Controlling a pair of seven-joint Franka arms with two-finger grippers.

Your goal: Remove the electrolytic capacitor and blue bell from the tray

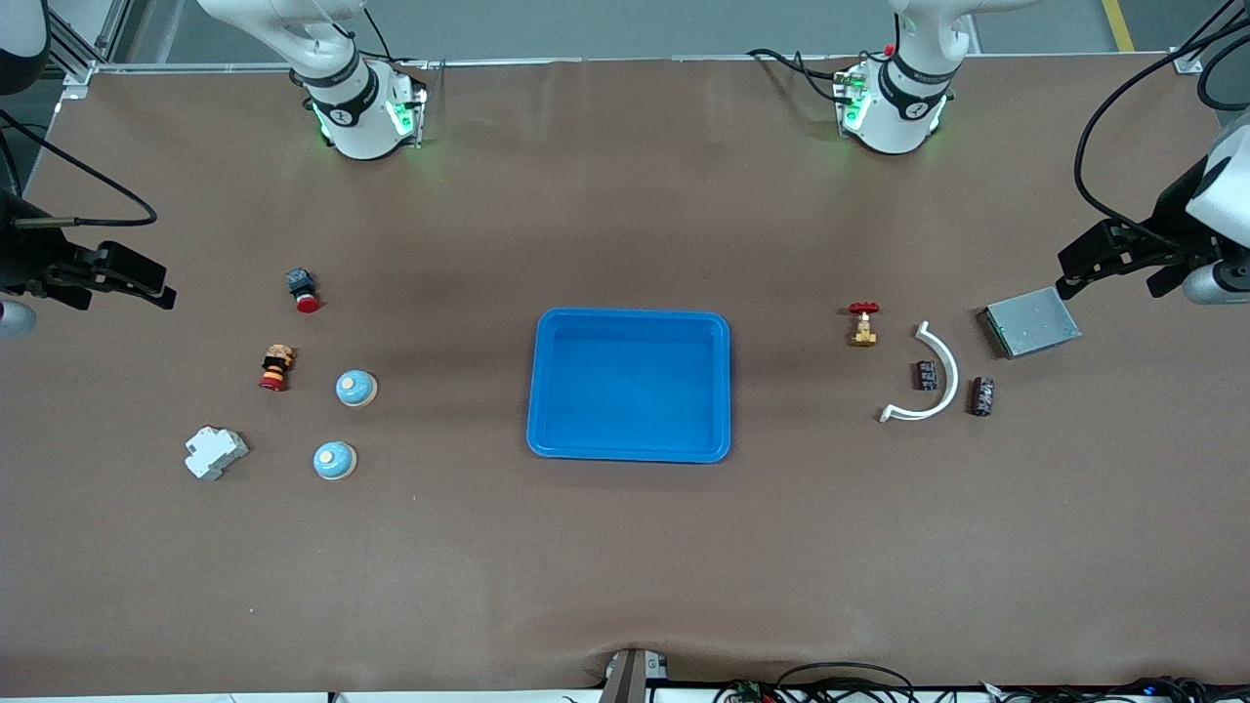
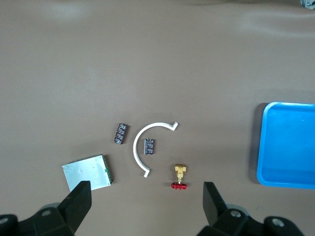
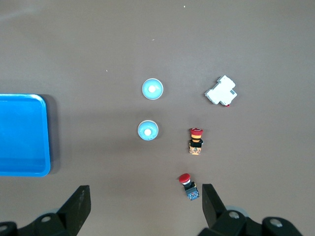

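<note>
A brown table fills the frame, with the tray (image 1: 632, 385) at its centre, apparently empty. Both capacitors (image 1: 926, 375) (image 1: 982, 396) lie at mid-right, both blue bells (image 1: 355, 388) (image 1: 335, 460) at mid-left, so the removal looks done. The left gripper (image 1: 1123, 256) at the right edge and the right gripper (image 1: 107, 276) at the left edge hover with fingers spread, holding nothing. A white arc (image 1: 928, 379), valve (image 1: 863, 323), grey box (image 1: 1030, 321), breaker (image 1: 215, 453) and two red buttons (image 1: 303, 289) (image 1: 276, 367) lie around; nothing blocks a retreat.

Tray (image 1: 630, 444) mid-table, between two bells (image 1: 355, 389) and two capacitors (image 1: 926, 375).
</note>
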